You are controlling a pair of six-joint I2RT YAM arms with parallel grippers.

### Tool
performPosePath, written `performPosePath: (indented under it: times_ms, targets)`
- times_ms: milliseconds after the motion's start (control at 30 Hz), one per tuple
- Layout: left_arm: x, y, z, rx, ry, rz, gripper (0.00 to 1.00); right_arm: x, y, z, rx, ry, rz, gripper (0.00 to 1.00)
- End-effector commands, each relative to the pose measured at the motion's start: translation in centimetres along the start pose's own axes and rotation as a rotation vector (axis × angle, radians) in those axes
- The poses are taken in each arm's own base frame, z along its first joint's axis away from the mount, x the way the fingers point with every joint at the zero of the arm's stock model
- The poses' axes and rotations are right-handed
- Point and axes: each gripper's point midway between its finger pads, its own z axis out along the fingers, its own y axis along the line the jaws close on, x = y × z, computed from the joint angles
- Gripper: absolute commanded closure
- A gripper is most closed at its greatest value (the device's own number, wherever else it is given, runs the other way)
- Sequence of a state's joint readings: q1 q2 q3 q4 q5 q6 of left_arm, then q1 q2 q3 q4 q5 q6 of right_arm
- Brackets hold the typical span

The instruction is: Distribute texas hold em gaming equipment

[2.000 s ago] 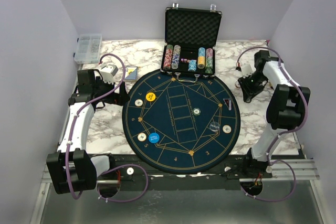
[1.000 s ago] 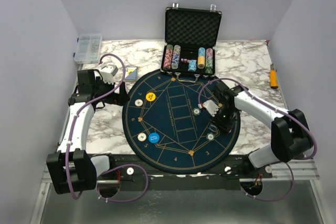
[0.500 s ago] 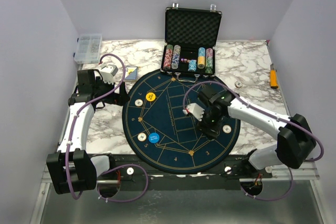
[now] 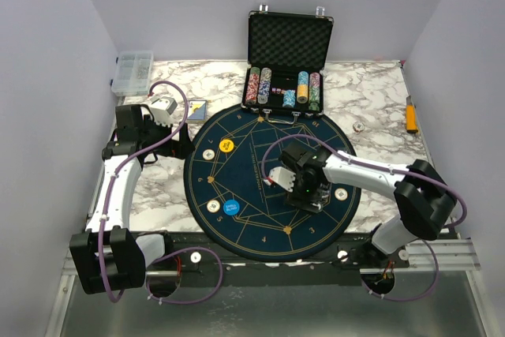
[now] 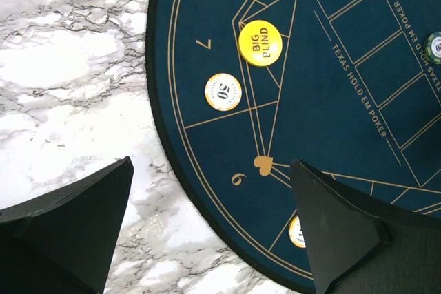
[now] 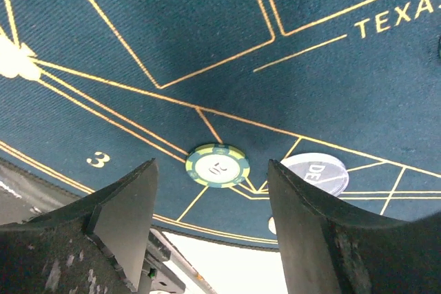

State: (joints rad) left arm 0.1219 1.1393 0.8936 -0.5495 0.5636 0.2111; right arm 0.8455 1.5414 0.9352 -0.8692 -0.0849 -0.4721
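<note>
My right gripper [image 4: 304, 187] hangs low over the middle-right of the round dark-blue mat [image 4: 260, 222]. It is open in the right wrist view [image 6: 210, 222], with nothing in it. A green-and-yellow chip [image 6: 218, 165] lies flat on the mat just beyond its fingertips, and a clear dealer disc [image 6: 315, 173] lies beside that. My left gripper [image 5: 210, 218] stands wide open and empty at the mat's left edge [image 4: 180, 144]. Near it lie a yellow big-blind disc [image 5: 260, 43] and a cream chip [image 5: 223, 92]. A blue disc [image 4: 230, 208] and more cream chips [image 4: 213, 206] [image 4: 341, 193] lie on the mat.
An open black case [image 4: 289, 37] with stacked chips [image 4: 284, 88] stands behind the mat. A blue card deck [image 4: 196, 109] lies at the mat's back left, a clear compartment box [image 4: 132, 71] in the far left corner. A small round item [image 4: 358, 125] and an orange tool [image 4: 411, 114] lie on the right.
My right arm has swung left from the table's right side to over the mat's middle-right, and its jaws have opened wider. The left arm has not moved.
</note>
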Motion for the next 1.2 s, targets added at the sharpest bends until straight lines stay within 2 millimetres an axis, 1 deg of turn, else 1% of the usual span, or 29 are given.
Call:
performPosePath:
  times_ms: [0, 133, 200, 300, 333, 467, 600, 800, 900, 1167]
  targets:
    - [-0.5, -0.1, -0.4, -0.008, -0.011, 0.027, 0.02, -0.8, -1.2, 0.7, 0.065, 0.004, -0.04, 0.34]
    - [-0.3, 0.0, -0.3, -0.011, -0.005, 0.024, 0.02, -0.9, -1.1, 1.3, 0.062, 0.017, -0.056, 0.4]
    - [-0.3, 0.0, -0.3, -0.014, -0.005, 0.026, 0.01, -0.5, -1.0, 1.5, 0.056, 0.034, -0.063, 0.45]
    - [-0.3, 0.0, -0.3, -0.014, -0.007, 0.026, 0.02, 0.7, -0.6, 1.7, 0.048, 0.073, -0.07, 0.5]
    - [-0.3, 0.1, -0.3, -0.016, -0.007, 0.025, 0.02, 1.2, -0.9, 1.6, 0.069, 0.092, -0.071, 0.51]
    - [-0.4, 0.1, -0.2, -0.014, -0.005, 0.021, 0.02, 2.7, -0.7, 1.3, 0.084, 0.132, -0.064, 0.55]
    - [-0.4, 0.1, -0.2, -0.014, -0.004, 0.02, 0.02, 3.6, -0.6, 1.0, 0.098, 0.144, -0.057, 0.56]
    - [-0.6, 0.1, -0.3, -0.014, -0.009, 0.022, 0.02, 4.9, -0.3, 1.2, 0.1, 0.17, -0.043, 0.58]
    - [-0.5, 0.1, -0.3, -0.015, -0.007, 0.022, 0.02, 5.8, -0.7, 1.1, 0.12, 0.193, -0.044, 0.59]
    - [-0.6, 0.0, -0.3, -0.013, -0.009, 0.02, 0.02, 7.4, -2.0, 0.2, 0.162, 0.226, -0.034, 0.6]
